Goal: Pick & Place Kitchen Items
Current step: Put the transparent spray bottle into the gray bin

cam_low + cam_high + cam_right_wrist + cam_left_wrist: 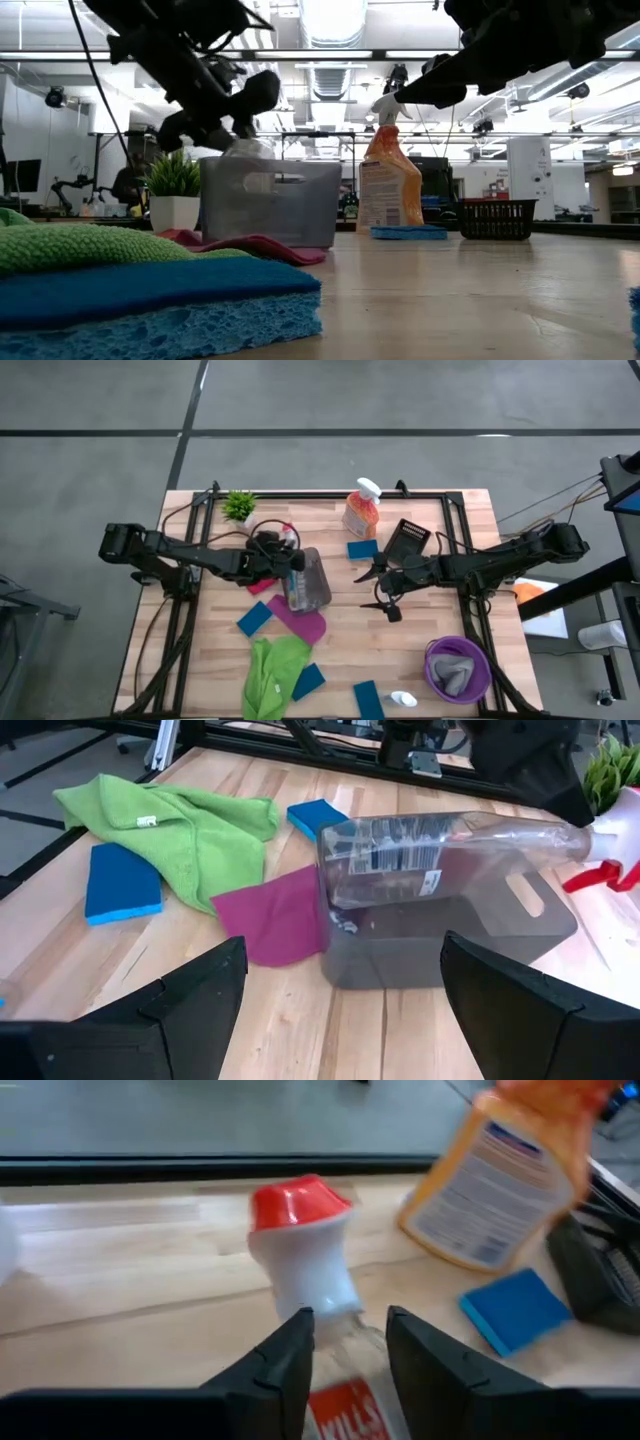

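A clear spray bottle (440, 855) with a white neck and a red top (296, 1202) lies on its side over the open top of a translucent grey bin (308, 584). My left gripper (350, 1342) reaches in from the table's left and is opening around the bottle. My right gripper (384, 590) hangs open over the middle of the table, right of the bin, with nothing between its fingers. An orange spray bottle (361, 510) stands on its base near the far edge. A magenta cloth (280, 915) lies flat by the bin, partly under it. My left gripper is partly open around the bottle at its clear shoulder, just under the white neck (335, 1320), with one finger on each side. The fingers slant down from the table's left. The bottle lies nearly level, with its body over the bin. I cannot tell whether it rests on the rim.
Blue sponges (254, 618) (362, 548) (307, 680) and a green cloth (275, 670) are spread over the wood. A black basket (407, 542) sits behind my right gripper. A purple bowl (436, 682) holds a grey cloth. A potted plant (239, 506) stands far left.
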`<state>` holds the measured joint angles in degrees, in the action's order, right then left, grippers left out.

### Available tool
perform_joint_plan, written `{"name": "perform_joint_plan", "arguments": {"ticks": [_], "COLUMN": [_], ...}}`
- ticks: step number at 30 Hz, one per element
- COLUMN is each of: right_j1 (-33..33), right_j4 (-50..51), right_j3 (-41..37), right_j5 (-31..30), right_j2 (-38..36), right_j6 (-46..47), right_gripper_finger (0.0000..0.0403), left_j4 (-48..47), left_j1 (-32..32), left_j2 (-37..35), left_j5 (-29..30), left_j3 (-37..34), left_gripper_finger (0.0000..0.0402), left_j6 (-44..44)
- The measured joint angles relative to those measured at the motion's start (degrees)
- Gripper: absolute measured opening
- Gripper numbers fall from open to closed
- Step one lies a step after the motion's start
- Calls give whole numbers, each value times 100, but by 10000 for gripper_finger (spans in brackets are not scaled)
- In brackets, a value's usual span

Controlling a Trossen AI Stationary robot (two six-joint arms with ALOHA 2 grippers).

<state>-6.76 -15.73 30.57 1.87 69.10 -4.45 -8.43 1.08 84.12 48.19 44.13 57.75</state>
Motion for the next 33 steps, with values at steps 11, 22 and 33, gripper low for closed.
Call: {"name": "perform_joint_plan", "arguments": {"ticks": [11,22,33], "right_j1": [-20,-26,-37], "right_j4": [140,233,297], "right_j3": [0,0,0], "right_j5": [-102,-301,-425], "right_j2": [0,-2,-2], "right_j6": [18,42,90], "right_gripper_finger": [325,325,325], "left_j4": [-61,-1557,-1702], "left_j1": [-134,-166,-434], "left_j2": [0,-148,50], "left_j5": [-856,-984,-1008], "left_j3": [410,913,903], "left_gripper_finger": [297,335,335], "left_j6": [-976,-243,-212]}}
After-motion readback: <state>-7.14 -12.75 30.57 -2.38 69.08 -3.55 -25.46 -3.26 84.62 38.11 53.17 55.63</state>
